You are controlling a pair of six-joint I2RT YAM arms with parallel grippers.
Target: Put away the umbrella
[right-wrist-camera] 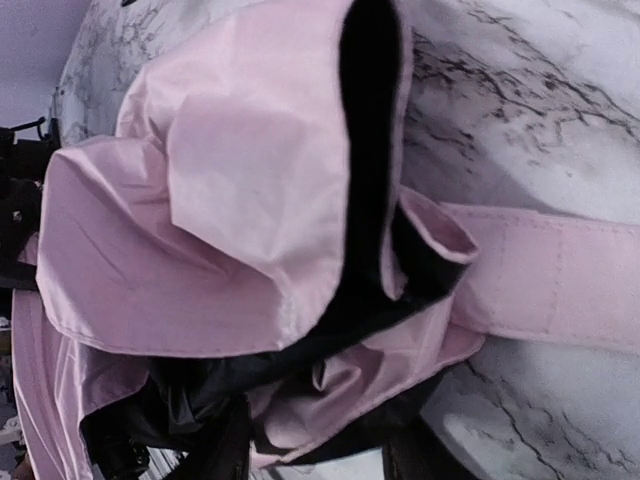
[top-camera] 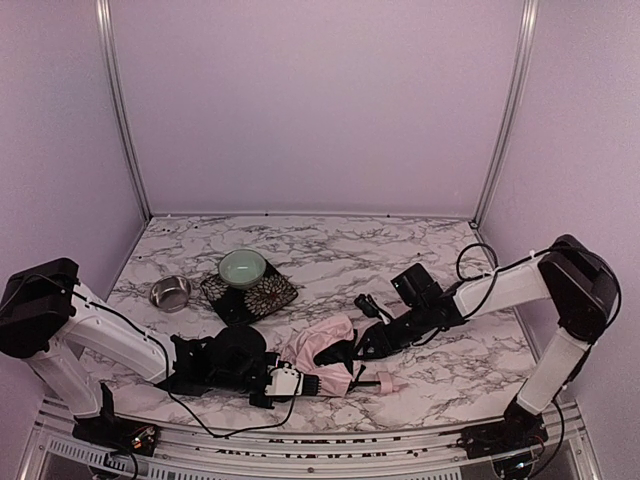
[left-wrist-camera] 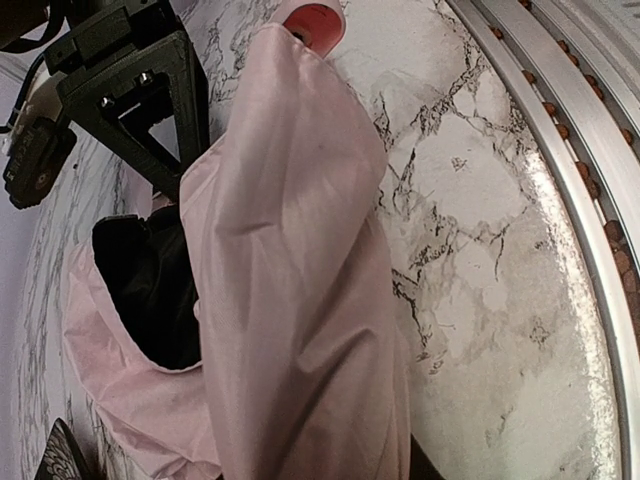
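Pale pink folding umbrella (top-camera: 325, 355), black-lined, lying crumpled on marble surface (top-camera: 450, 370) near front edge. Right gripper (top-camera: 365, 345) closing on its fabric. Left gripper (top-camera: 295, 383) against umbrella; partly open.

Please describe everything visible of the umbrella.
The umbrella lies collapsed, loosely bunched, on the marble table near its front edge. Its thin, wrinkled pale pink fabric shows black lining in the folds. A small pink handle sticks out at one end; a pink strap lies flat on the table. The left gripper and right gripper both meet the fabric.
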